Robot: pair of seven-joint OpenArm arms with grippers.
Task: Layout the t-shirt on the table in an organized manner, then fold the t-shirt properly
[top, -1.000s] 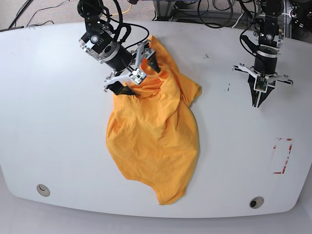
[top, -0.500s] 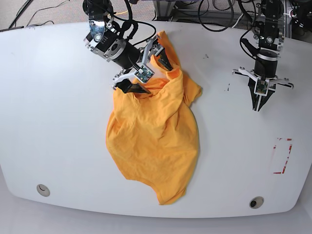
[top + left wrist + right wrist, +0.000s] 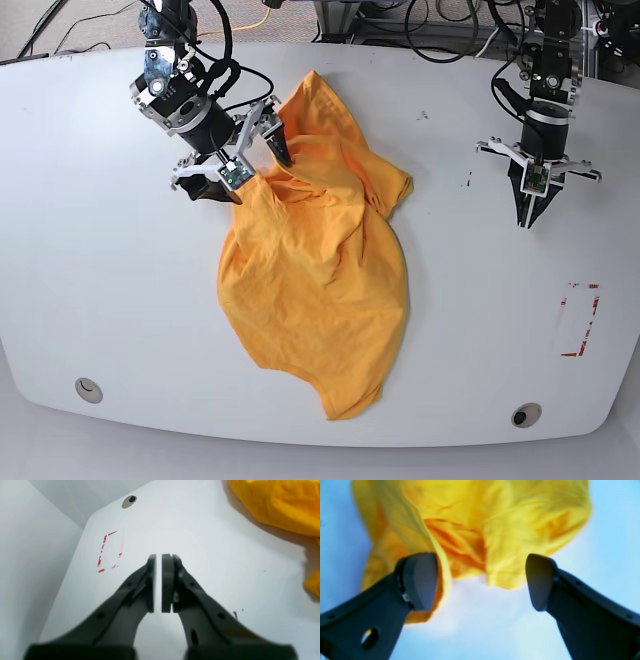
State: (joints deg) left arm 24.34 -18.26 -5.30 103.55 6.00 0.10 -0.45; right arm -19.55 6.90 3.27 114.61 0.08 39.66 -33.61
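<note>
A: We start with the table [image 3: 110, 290], white and broad, filling most of the base view, its rounded front edge toward us.

B: On it we see the t-shirt [image 3: 315, 290], orange-yellow, lying crumpled and rumpled in the middle, its top bunched toward the far edge and its lower part spread toward the near edge. It lies unfolded, with creases across it.

A: Next, our right gripper [image 3: 243, 160] sits at the shirt's upper left edge in the base view. Its jaws stand wide apart; in the wrist view a hem of the shirt [image 3: 475, 527] lies between and beyond the two fingers [image 3: 420, 580], one fold just against the left finger. We see nothing clamped.

B: Our left gripper [image 3: 527, 215] hangs over bare table, well apart from the shirt, pointing down. Its pads [image 3: 166, 582] are pressed nearly together, holding nothing.

A: Smaller things: a red-tape rectangle [image 3: 578, 320] near the table's right edge, and two round grommets [image 3: 526, 415] at the front corners, the other at the left [image 3: 88, 390].

B: And a few dark specks [image 3: 235, 615] beside the left gripper.
</note>
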